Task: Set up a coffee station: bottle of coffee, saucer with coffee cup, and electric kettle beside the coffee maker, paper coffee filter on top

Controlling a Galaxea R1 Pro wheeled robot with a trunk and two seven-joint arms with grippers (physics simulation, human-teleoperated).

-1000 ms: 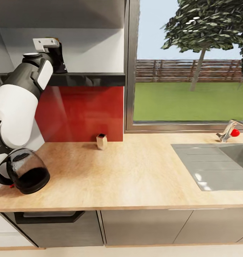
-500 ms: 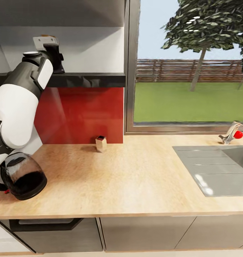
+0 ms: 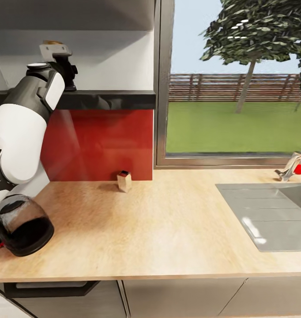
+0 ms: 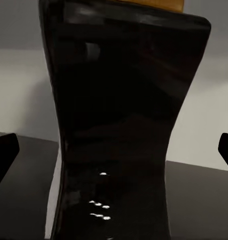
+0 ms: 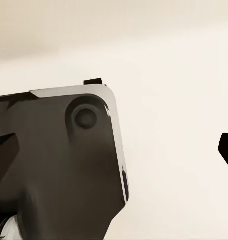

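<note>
Bottle (image 4: 114, 125) is up on the shelf (image 3: 106, 98), upright, dark waisted body with the tan cap (image 4: 149, 4) just showing at its top. In the left wrist view it sits dead centre between the left pincer (image 4: 114, 150) fingertips (image 4: 3, 150), which stand wide apart on either side, not touching it. Looks like a lined-up pre-grasp: arm raised to shelf height so the pincer can close on the waist. From the head view the left arm (image 3: 22, 128) covers nearly all of the bottle; only a sliver of cap peeks over the wrist.

Kettle (image 3: 20, 229) sits at the near left corner of the table (image 3: 159, 221), partly behind the arm and cut by the frame edge; handle barely visible. Small tan block (image 3: 124, 181) stands near the red backsplash, can't tell what it is. Sink (image 3: 274, 216) and tap (image 3: 291, 165) at far right, both cropped.

Right pincer (image 5: 114, 145): fingertips at the frame edges, spread, holding nothing. Dark rounded panel beside it against a pale surface, can't identify it.
</note>
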